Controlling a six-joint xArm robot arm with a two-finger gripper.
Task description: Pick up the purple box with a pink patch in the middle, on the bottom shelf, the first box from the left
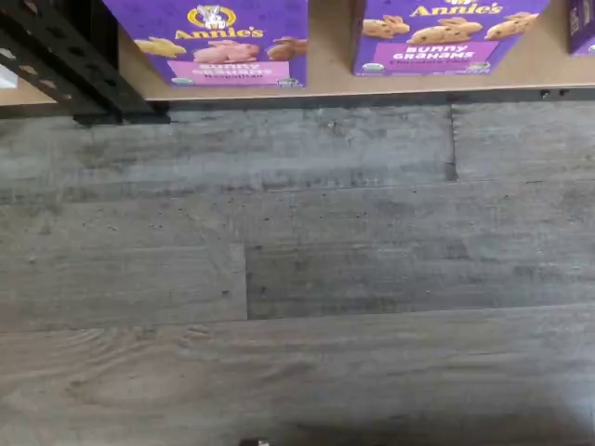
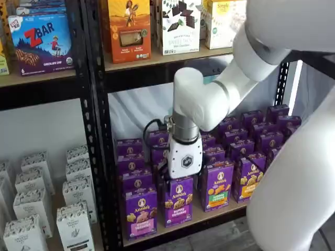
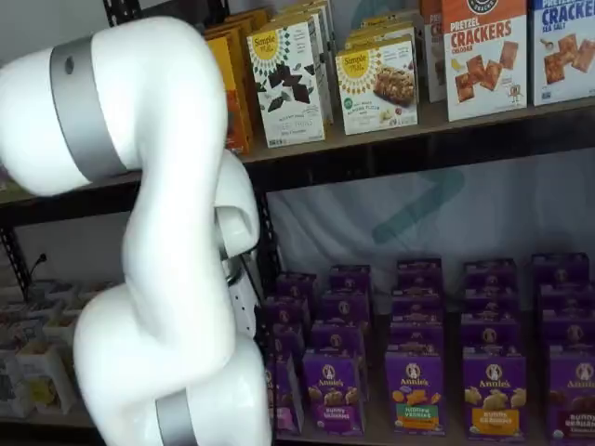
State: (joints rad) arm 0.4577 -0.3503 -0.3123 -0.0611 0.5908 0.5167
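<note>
1. Purple cardboard, the purple box [image 2: 140, 213] stands upright at the bottom shelf's [image 2: 180, 226] front, just left of and below the gripper [image 2: 183, 178]
2. Black fingers hidden; jaws wide, nothing held

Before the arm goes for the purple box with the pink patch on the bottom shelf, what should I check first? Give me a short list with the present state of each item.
1. Purple box stands upright at the front of the bottom shelf: ok.
2. Pink patch faces outward, also seen in the wrist view: ok.
3. Gripper holds nothing: ok.
4. Gripper lined up with the purple box: not ok; it hangs in front of the neighbouring box.
5. Black rack post close beside the purple box leaves room for a finger: cannot tell.
</note>
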